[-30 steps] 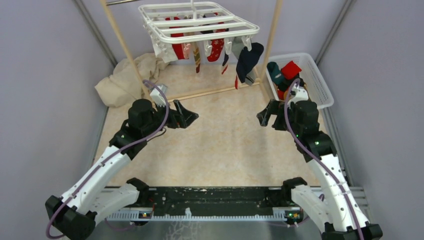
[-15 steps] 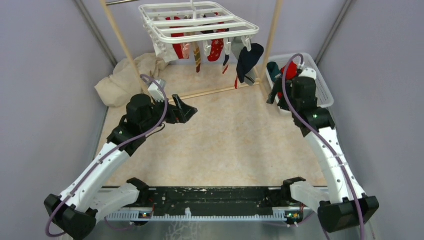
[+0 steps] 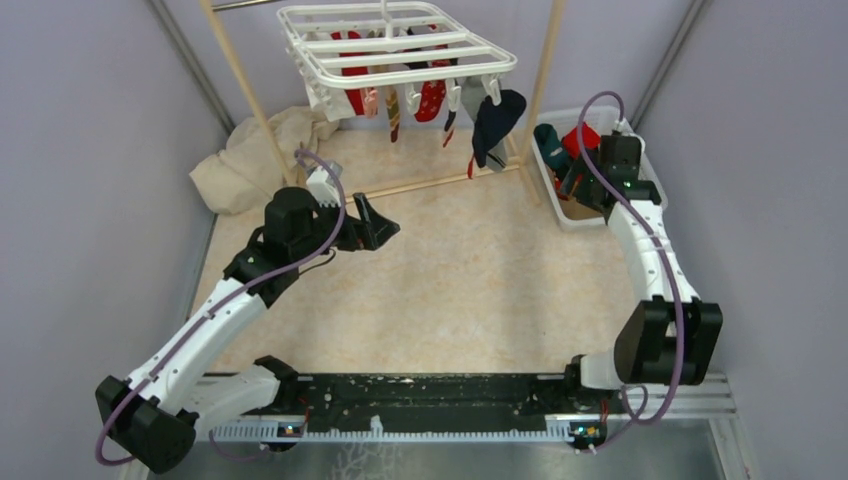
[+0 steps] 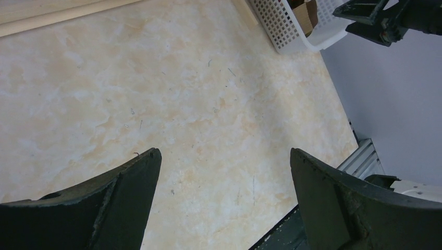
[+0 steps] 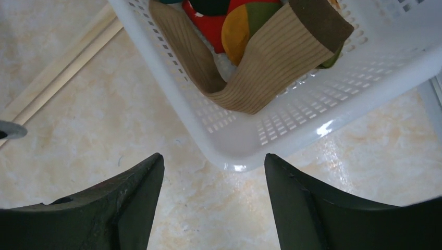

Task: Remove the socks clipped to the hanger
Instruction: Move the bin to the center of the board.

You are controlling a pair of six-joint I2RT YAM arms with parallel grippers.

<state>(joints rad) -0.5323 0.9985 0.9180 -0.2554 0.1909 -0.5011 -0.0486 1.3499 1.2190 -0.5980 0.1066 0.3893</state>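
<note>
My right gripper (image 5: 212,159), jaws apart and empty, has swung outward to the near corner of the basket (image 5: 312,104). My left gripper (image 4: 224,153) hovers wide open. The socks (image 3: 432,98) hang clipped under the hanger (image 3: 400,48), far centre, so removal remains ahead.

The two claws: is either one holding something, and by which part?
Nothing is held. The left gripper is open over the table; the right gripper is open above the basket corner, with nothing between its fingers.
</note>
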